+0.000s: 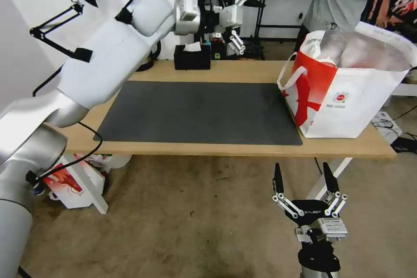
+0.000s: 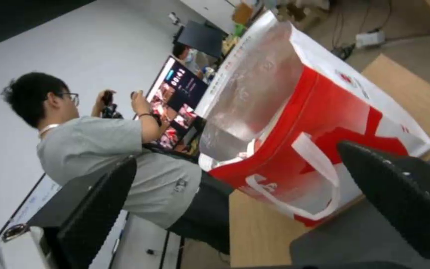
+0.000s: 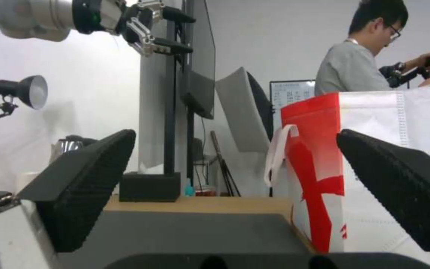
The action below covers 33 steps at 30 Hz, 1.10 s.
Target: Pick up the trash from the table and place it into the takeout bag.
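the table (image 1: 243, 71) carries the bag (image 1: 347, 91) upright at its right end. left gripper (image 1: 236, 26) hangs high over the far edge, jaws apart, empty. right gripper (image 1: 306, 182) waits below the near edge, wide open, empty.

Left hand (image 1: 236, 24) raised, right hand (image 1: 306, 180) low — both spread.

One takeout bag (image 1: 347, 91) is standing beyond the right gripper (image 1: 305, 179); one tissue box (image 1: 192, 57) is sitting below the left gripper (image 1: 238, 21).
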Tool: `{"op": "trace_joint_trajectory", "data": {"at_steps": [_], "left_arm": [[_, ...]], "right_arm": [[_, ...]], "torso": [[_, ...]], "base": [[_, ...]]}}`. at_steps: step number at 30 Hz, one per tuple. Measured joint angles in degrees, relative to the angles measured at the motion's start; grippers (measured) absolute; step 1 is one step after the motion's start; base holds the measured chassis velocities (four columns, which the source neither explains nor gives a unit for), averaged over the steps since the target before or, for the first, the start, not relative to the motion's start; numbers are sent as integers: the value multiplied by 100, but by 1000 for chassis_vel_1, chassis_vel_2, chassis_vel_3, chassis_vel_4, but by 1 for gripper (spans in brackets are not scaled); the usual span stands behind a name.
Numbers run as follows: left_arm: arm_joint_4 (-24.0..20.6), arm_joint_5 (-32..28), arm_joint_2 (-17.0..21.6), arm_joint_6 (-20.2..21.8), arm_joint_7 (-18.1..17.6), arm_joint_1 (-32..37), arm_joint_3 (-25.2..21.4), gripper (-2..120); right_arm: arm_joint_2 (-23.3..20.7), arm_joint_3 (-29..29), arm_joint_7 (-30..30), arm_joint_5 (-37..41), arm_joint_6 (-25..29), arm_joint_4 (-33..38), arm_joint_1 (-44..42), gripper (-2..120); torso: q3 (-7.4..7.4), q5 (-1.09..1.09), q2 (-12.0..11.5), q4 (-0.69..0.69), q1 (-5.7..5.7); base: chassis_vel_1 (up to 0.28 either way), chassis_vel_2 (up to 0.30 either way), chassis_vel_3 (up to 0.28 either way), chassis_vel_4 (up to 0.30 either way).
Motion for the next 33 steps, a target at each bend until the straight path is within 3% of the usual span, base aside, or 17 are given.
{"op": "trace_joint_trajectory", "data": {"at_steps": [4, 7, 8, 11, 12, 15, 16, 19, 25, 29, 33], "left_arm": [[-221, -154, 125, 67, -255, 128, -71, 100], [-512, -295, 327, 109, -727, 276, -162, 100], [-512, -295, 327, 109, -727, 276, -162, 100], [-899, -556, 638, 236, -1335, 500, -296, 100], [-899, -556, 638, 236, -1335, 500, -296, 100], [-1325, -806, 945, 396, -1876, 804, -491, 100], [-1325, -806, 945, 396, -1876, 804, -491, 100], [-1763, -1035, 1230, 517, -2307, 1264, -807, 100], [-2231, -1139, 1583, 562, -2599, 2011, -1389, 100], [-2683, -1164, 1972, 588, -2635, 2871, -2327, 100], [-2946, -1200, 2168, 589, -2665, 3368, -2828, 100]], "right_arm": [[0, -1, 0, 0, 0, 0, 0, 100], [0, 0, 0, 0, 0, 0, 0, 100], [0, 0, 0, 0, 0, 0, 0, 100], [0, 0, 0, 0, 0, 0, 0, 100], [0, 0, 0, 0, 0, 0, 0, 100], [0, 0, 0, 0, 0, 0, 0, 100], [0, 0, 0, 0, 0, 0, 0, 100], [1, 0, 0, 0, 0, 0, 0, 100], [0, 0, 0, 0, 0, 0, 0, 100], [0, 0, 0, 0, 0, 0, 0, 100], [0, 0, 0, 0, 0, 0, 0, 100]], "torso": [[0, 0, 0, 0, 0], [0, 1, 0, -1, 0], [0, 1, 0, -1, 0], [0, 0, 0, 1, 0], [0, 0, 0, 1, 0], [0, 1, 0, 0, 0], [0, 1, 0, 0, 0], [0, 0, -1, -1, 0], [0, -2, -1, 0, 0], [0, 1, -1, 2, 0], [0, 0, -1, 1, 0]], "base": [[0, 0, 0, 0], [0, 0, 0, 0], [0, 0, 0, 0], [0, 0, 0, 0], [0, 0, 0, 0], [0, 0, 0, 0], [0, 0, 0, 0], [0, 0, 0, 0], [0, 0, 0, 0], [0, 0, 0, 0], [0, 0, 0, 0]]}}
